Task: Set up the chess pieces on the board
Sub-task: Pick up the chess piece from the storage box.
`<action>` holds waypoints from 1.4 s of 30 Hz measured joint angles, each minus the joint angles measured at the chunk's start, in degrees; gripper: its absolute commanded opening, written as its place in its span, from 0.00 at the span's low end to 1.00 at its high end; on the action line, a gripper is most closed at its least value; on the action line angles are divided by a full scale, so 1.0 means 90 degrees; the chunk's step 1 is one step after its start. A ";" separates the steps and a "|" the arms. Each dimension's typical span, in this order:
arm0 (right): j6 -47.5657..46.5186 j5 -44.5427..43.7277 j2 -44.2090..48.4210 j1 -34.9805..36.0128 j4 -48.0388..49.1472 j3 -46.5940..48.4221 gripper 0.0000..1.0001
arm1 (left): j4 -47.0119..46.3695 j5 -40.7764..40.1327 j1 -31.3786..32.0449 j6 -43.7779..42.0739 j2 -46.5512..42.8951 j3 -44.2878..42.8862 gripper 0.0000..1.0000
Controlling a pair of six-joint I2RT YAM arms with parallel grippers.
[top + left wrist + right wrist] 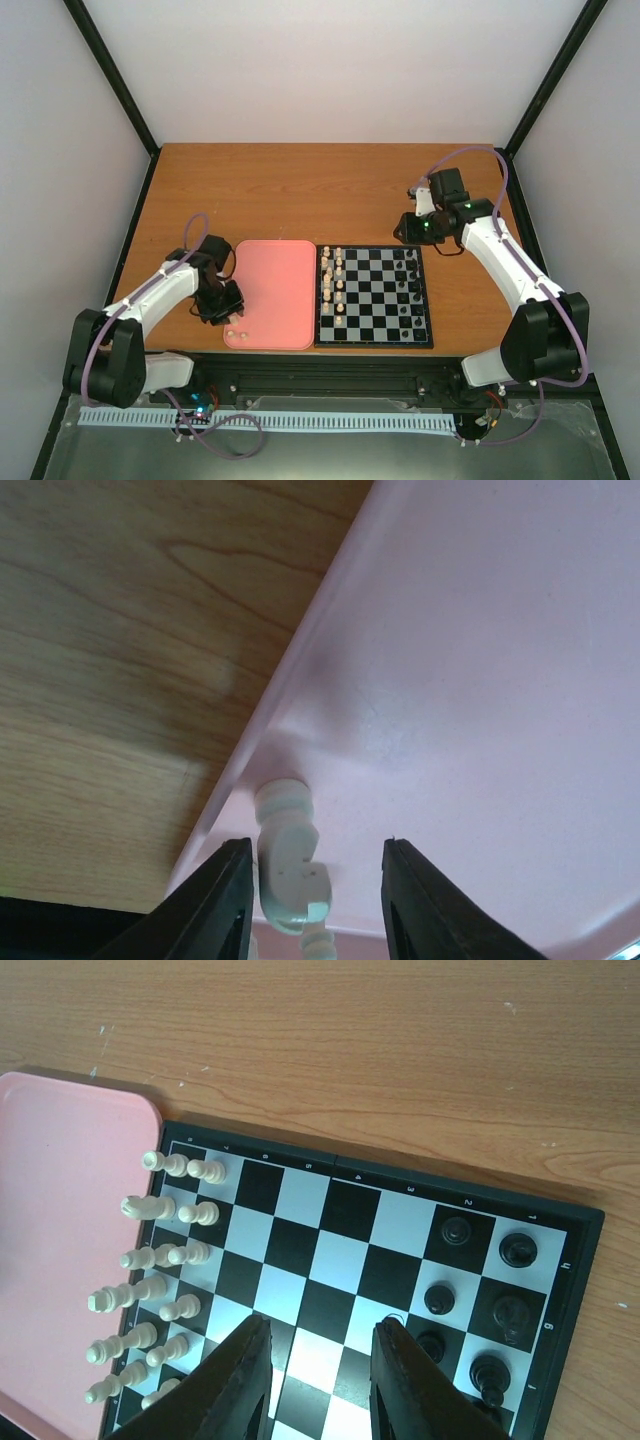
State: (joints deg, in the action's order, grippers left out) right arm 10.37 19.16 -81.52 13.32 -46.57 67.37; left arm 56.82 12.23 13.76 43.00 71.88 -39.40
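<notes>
The board (375,297) lies at the table's front centre. Cream-white chess pieces (335,285) stand in its two left columns, and black pieces (408,285) on its right side. Three more white pieces (236,333) lie in the pink tray's (270,290) near left corner. My left gripper (222,305) is open over that corner. In the left wrist view a white knight (288,855) sits between the open jaws of that gripper (317,845), close to the left finger. My right gripper (408,228) hovers open and empty over the board's far right; in its wrist view it (320,1360) is above the middle squares.
The pink tray (60,1240) abuts the board's left edge. Bare wooden table (300,190) stretches behind both. A second white piece (318,945) shows at the bottom edge of the left wrist view. Black frame posts stand at the table's far corners.
</notes>
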 measured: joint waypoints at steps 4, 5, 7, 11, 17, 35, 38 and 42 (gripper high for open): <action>-0.0036 0.0034 -0.0002 -0.0053 0.0000 0.0000 0.29 | -0.0073 0.0002 -0.0002 0.0000 0.0138 0.0000 0.40; -0.0046 0.0053 -0.0002 -0.0053 0.0000 0.0000 0.29 | -0.0083 0.0002 -0.0002 0.0000 0.0163 0.0000 0.40; -0.0061 0.0095 -0.0007 -0.0056 -0.0002 0.0000 0.29 | -0.0117 0.0000 -0.0005 0.0000 0.0197 0.0000 0.38; -0.0104 0.0126 -0.0036 -0.0066 -0.0005 0.0000 0.29 | -0.0170 0.0000 -0.0005 -0.0002 0.0233 0.0000 0.36; -0.0155 0.0160 -0.0044 -0.0109 -0.0010 0.0000 0.29 | -0.0199 0.0000 -0.0007 -0.0005 0.0410 0.0000 0.30; -0.0175 0.0214 -0.0044 -0.0206 0.0010 -0.0034 0.29 | 0.0357 -0.0041 0.0073 -0.0257 0.0243 -0.0554 0.16; -0.0175 0.0262 -0.0044 -0.0231 0.0027 -0.0034 0.29 | 0.0646 -0.0036 0.0352 -0.0265 0.0148 -0.0930 0.16; -0.0175 0.0299 -0.0044 -0.0282 0.0107 -0.0039 0.29 | 0.0933 0.0049 0.1353 -0.0146 0.0170 -0.1486 0.16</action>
State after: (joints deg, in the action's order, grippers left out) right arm 8.80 21.85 -81.91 10.79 -45.60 67.02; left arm 65.21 12.67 25.93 41.69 73.41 -52.77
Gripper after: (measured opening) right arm 0.290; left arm 0.180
